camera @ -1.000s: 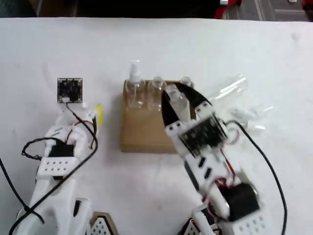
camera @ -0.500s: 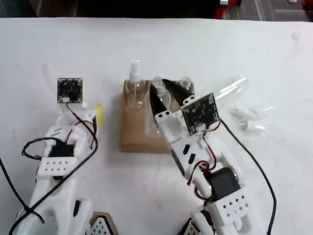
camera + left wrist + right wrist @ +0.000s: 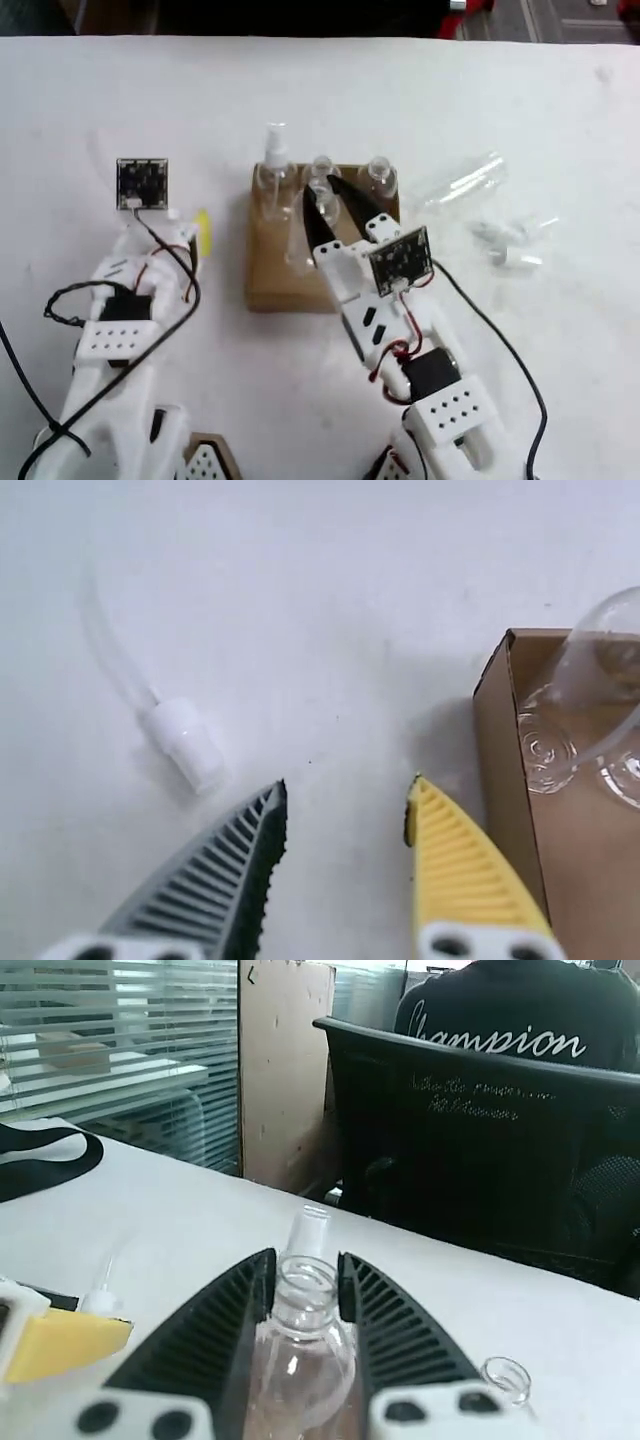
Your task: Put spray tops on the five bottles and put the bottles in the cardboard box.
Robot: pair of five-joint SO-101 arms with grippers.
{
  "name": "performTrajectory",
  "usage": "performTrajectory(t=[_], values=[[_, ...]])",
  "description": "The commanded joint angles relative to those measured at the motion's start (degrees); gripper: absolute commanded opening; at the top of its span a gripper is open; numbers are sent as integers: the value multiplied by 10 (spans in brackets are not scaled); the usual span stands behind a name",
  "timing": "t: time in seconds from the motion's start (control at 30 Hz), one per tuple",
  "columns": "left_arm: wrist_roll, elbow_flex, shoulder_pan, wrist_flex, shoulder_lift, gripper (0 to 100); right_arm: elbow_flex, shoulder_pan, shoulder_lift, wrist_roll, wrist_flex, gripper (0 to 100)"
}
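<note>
We see right gripper (image 3: pixel 305 1265) clamped on neck of uncapped bottle (image 3: pixel 300 1360), above cardboard box (image 3: pixel 268 285), far-middle. We judge bottle light, slick, squashable; neck is stiffest hold. Left gripper (image 3: pixel 345 795) apart, left of box.

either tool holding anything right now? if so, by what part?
Right tool is shut on an uncapped bottle, gripped at its neck just below the rim. Left tool is open and holds nothing.
</note>
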Motion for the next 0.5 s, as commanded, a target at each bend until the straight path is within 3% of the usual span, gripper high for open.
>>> performTrajectory(t=[0.0, 0.17, 0.47], values=[[-6, -3, 6, -19, -14, 184, 11, 1, 0, -1, -28, 20], [-5, -3, 6, -20, -14, 184, 36, 0, 15, -2, -71, 20], [-5, -3, 6, -20, -14, 184, 24, -39, 196, 0, -189, 20]])
